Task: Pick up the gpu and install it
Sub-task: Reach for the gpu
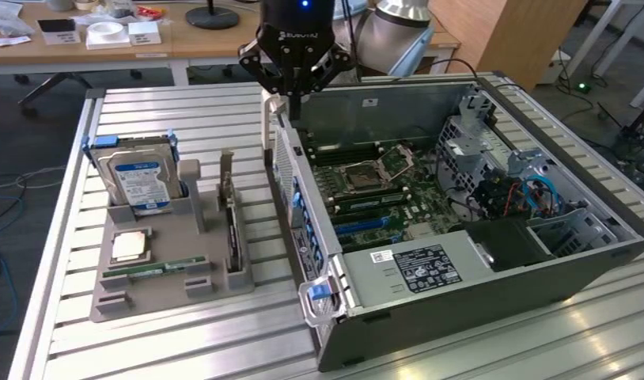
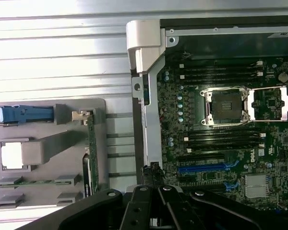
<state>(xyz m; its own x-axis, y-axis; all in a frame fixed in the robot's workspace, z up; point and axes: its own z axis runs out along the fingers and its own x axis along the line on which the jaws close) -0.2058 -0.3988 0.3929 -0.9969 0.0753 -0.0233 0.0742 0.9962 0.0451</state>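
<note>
Slatted metal worktop [image 1: 174,340] beneath everything. At three o'clock on it in the exterior view, a large open computer case [image 1: 575,261], green motherboard [image 1: 380,190] exposed inside. At nine o'clock from the case, a grey holder [image 1: 142,297] flat on the slats. Above the case's eleven o'clock corner, the black tool [image 1: 293,99], fingers pinched together, gripping nothing. At the holder's twelve o'clock end, a silver hard drive [image 1: 142,178] with blue-white label, upright. Along the holder's three o'clock side, nearest the case, the gpu [image 1: 230,218] standing on edge in its slot, silver bracket toward twelve o'clock, well apart from the tool. Toward six o'clock, a narrow memory stick [image 1: 153,269]. Just at twelve o'clock from that stick, a square processor chip [image 1: 130,247].
</note>
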